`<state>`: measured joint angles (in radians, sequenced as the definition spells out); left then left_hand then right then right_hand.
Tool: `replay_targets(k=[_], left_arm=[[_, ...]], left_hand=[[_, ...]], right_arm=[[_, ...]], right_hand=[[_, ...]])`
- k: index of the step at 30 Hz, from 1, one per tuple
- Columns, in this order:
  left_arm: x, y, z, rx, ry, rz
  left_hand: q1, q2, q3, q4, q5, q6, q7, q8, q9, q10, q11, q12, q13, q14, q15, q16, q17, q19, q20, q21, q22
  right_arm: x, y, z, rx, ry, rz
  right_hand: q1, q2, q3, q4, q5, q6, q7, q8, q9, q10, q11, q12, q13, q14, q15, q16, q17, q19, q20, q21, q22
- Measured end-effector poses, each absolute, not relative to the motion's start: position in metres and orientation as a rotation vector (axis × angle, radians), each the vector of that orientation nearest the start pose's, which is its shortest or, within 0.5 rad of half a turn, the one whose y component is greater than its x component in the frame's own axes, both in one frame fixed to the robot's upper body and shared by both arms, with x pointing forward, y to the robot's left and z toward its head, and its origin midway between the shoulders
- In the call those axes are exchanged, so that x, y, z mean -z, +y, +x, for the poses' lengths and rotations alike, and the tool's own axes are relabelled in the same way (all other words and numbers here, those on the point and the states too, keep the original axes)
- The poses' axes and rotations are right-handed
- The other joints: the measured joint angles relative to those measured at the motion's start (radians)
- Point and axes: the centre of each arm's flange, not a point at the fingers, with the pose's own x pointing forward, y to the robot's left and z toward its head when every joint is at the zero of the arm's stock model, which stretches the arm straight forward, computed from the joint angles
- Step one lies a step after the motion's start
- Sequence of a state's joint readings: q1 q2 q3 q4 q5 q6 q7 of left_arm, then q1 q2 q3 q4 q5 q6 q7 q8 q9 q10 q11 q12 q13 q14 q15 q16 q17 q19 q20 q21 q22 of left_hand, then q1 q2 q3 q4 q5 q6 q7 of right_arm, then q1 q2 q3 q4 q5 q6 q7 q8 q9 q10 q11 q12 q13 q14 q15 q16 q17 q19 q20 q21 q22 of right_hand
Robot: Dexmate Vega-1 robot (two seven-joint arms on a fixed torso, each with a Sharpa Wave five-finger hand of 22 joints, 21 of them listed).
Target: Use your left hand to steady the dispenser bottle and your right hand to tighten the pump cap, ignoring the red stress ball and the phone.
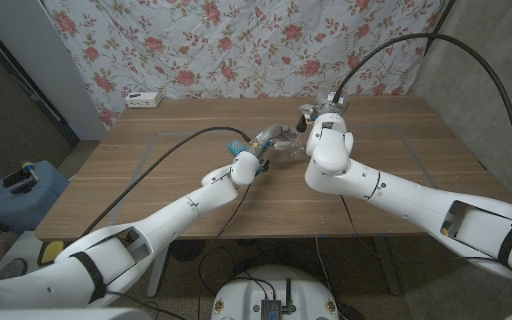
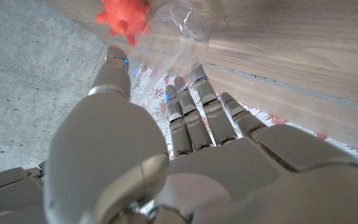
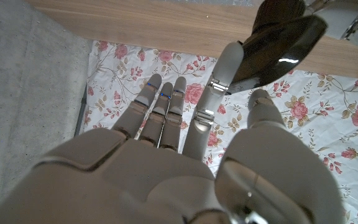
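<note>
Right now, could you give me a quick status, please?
Left hand open at bottle, contact unclear. Right hand: fingers at pump cap, grip unclear. Red ball beside bottle, not blocking.

Both arms reach to the middle of the tabletop [image 1: 149,169]. The left robot hand [image 1: 269,140] and the right robot hand [image 1: 314,116] are close together around a clear bottle [image 1: 293,142]. A white box [image 1: 143,100] lies at the far left edge.

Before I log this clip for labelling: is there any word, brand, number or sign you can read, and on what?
None can be read.
White box at the table's far edge: dark marks, too small to read.
Clear bottle: no label shows.
Shiny pump cap: only reflections.
Blue container on the floor: no print legible.
</note>
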<state>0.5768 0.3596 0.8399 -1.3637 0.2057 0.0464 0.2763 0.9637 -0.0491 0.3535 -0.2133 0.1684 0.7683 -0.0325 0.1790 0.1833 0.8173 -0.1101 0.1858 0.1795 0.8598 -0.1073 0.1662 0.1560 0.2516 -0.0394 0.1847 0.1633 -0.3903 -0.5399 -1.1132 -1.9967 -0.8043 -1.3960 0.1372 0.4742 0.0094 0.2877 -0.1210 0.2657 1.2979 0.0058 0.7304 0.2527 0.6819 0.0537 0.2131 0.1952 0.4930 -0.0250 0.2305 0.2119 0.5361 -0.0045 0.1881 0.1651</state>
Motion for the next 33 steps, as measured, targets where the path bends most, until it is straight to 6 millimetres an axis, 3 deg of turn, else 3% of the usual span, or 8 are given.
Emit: replay_targets(k=[9,17,23,30,33], left_arm=[[0.001,0.053,0.65,0.177,-0.719,0.864],[0.0,0.054,0.65,0.176,-0.72,0.864],[0.0,0.055,0.65,0.173,-0.72,0.863],[-0.001,0.056,0.65,0.171,-0.722,0.863],[-0.002,0.056,0.649,0.17,-0.726,0.862]], left_hand=[[0.0,0.0,0.003,-0.003,-0.001,0.0,0.0,0.005,0.0,0.0,0.0,0.003,0.0,0.0,0.0,0.0,0.0,0.0,0.0,0.0,0.0],[0.0,0.0,0.003,-0.003,0.002,0.0,0.0,0.005,0.001,0.0,0.0,0.003,0.0,0.0,0.0,-0.001,0.0,0.0,0.0,0.0,0.0],[0.0,0.0,0.003,-0.003,0.002,0.0,0.0,0.005,0.001,0.0,0.0,0.003,0.0,0.0,0.0,-0.002,0.0,0.0,0.0,0.0,0.0],[0.0,0.0,0.007,-0.007,0.002,0.0,0.0,0.005,0.001,0.0,0.0,0.003,-0.001,0.0,0.0,0.0,0.0,0.0,0.0,0.0,0.0],[0.0,0.0,0.007,-0.007,0.002,0.0,0.0,0.004,0.001,0.0,0.0,0.002,-0.001,0.0,0.0,0.0,0.0,0.0,0.0,0.0,0.0]], right_arm=[[-0.089,-0.126,0.537,0.507,-0.293,-1.314],[-0.091,-0.131,0.53,0.518,-0.321,-1.328],[-0.092,-0.137,0.525,0.505,-0.363,-1.332],[-0.092,-0.148,0.52,0.456,-0.411,-1.324],[-0.09,-0.14,0.522,0.41,-0.432,-1.329]], right_hand=[[-0.063,-0.016,-0.024,0.024,-0.026,-0.072,0.004,-0.039,-0.025,-0.004,0.004,-0.006,0.003,-0.002,0.002,0.0,0.005,0.0,0.0,0.0,0.0],[-0.073,-0.016,-0.024,0.024,-0.033,-0.134,0.008,-0.071,-0.037,-0.027,0.009,-0.017,0.003,-0.006,0.006,-0.009,0.003,0.0,0.0,0.0,0.0],[-0.073,-0.016,-0.028,0.02,-0.041,-0.179,0.007,-0.093,-0.044,-0.049,0.009,-0.021,0.003,-0.019,0.003,-0.016,0.002,-0.001,-0.001,0.0,0.0],[-0.061,-0.003,-0.015,0.003,-0.041,-0.289,0.001,-0.142,-0.048,-0.102,0.012,-0.031,0.003,-0.043,0.01,-0.023,-0.002,-0.023,-0.002,-0.004,0.0],[-0.052,0.004,-0.01,-0.006,-0.041,-0.326,0.003,-0.158,-0.048,-0.133,0.011,-0.036,0.007,-0.053,0.013,-0.027,-0.003,-0.028,-0.007,-0.004,0.0]])
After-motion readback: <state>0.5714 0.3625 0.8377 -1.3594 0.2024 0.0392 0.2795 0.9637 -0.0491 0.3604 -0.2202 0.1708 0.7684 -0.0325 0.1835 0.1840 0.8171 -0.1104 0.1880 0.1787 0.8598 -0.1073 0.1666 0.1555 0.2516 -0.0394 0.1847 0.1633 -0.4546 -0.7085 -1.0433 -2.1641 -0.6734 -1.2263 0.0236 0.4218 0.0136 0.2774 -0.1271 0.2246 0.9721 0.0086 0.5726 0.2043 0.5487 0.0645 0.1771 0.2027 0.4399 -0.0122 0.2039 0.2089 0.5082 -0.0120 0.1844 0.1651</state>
